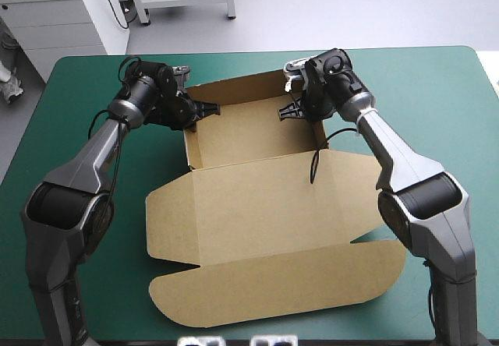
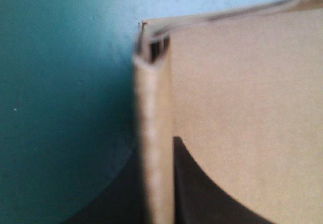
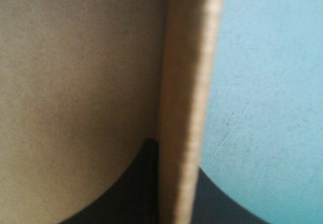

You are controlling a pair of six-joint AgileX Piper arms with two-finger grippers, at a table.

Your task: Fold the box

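Brown box sits around mid-surface on the teal-green surface — far part is an open tray w/ walls up, and the lid lies flat toward the near edge w/ its side flaps spread out. In the high view we see the left end effector at the tray's left wall, toward the far-left corner, and the right end effector at the right wall, toward the far-right corner. Both arms reach in from their own sides. In the left wrist view the left end effector is clamped on the box: the wall's top edge runs betw. the two black fingers, one inside the tray and one outside over the teal-green cover. The tray corner is just ahead, w/ doubled board layers showing. The right wrist view is much the same — the right end effector is pinched onto the box, w/ the wall edge upright betw. the fingers, brown inner face on one side and teal-green cover on the other. Both views are blurry, so we can't tell finer detail.
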